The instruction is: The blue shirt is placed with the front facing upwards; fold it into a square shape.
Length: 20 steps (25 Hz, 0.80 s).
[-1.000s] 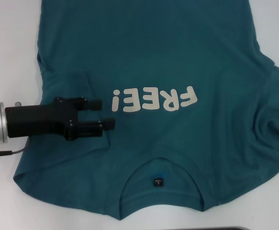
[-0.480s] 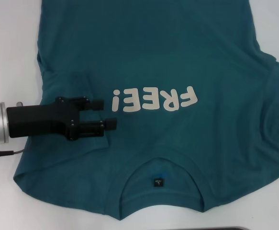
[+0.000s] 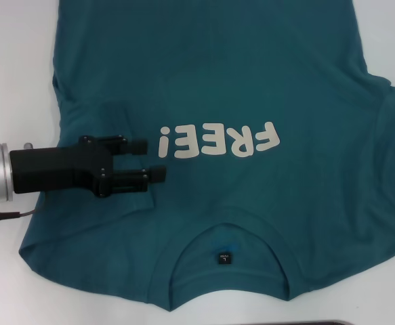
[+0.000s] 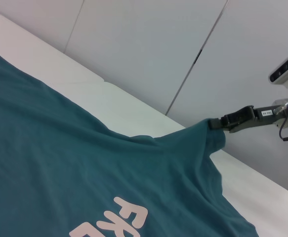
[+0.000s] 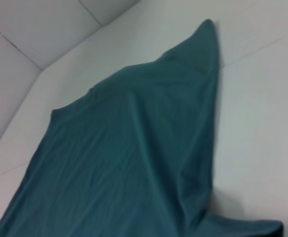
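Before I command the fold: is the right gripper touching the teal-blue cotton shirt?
Touching. The left wrist view shows the right gripper pinching the teal-blue cotton shirt's lifted edge.

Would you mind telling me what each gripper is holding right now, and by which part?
The right gripper pinches the blue shirt by its right sleeve edge, lifting it. The left gripper hovers open over the chest, holding nothing.

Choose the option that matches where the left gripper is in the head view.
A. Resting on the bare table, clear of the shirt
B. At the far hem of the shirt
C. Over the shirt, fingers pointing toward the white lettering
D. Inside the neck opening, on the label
C: the left gripper lies over the blue shirt, its fingers aimed at the white "FREE!" lettering.
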Each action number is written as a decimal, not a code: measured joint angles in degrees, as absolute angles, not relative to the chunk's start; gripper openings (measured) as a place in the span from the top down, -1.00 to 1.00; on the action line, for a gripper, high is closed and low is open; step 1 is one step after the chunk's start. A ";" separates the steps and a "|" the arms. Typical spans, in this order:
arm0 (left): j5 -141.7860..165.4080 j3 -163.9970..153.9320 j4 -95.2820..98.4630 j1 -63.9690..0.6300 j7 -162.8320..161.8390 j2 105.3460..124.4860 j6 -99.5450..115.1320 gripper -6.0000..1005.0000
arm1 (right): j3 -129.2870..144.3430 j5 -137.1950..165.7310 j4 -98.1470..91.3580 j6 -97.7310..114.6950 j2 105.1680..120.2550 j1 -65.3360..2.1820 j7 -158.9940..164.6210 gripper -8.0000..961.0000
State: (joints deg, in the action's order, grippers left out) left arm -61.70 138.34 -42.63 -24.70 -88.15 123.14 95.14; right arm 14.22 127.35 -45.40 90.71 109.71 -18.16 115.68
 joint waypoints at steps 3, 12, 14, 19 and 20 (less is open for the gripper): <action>-61.69 138.34 -42.63 -24.70 -88.15 123.13 95.16 -0.53 | 14.17 127.35 -45.42 91.63 109.67 -19.25 115.71 0.96; -61.56 138.34 -42.63 -24.80 -88.15 123.13 94.90 -0.53 | 14.51 127.19 -45.34 94.76 110.51 -23.39 115.65 0.96; -61.55 138.33 -42.63 -24.83 -88.15 123.13 94.78 -0.53 | 14.64 127.02 -45.01 94.99 111.05 -24.54 115.59 0.96; -61.61 138.34 -42.63 -24.85 -88.13 123.13 94.67 -0.53 | 15.92 126.87 -44.53 94.48 112.93 -27.30 115.17 0.92; -61.61 138.33 -42.63 -24.85 -88.09 123.13 94.64 -0.53 | 16.59 126.88 -44.18 94.44 113.15 -27.83 115.17 0.88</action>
State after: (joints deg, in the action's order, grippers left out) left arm -61.61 138.33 -42.63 -24.85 -88.09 123.13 94.64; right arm 16.59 126.88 -44.18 94.44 113.15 -27.83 115.17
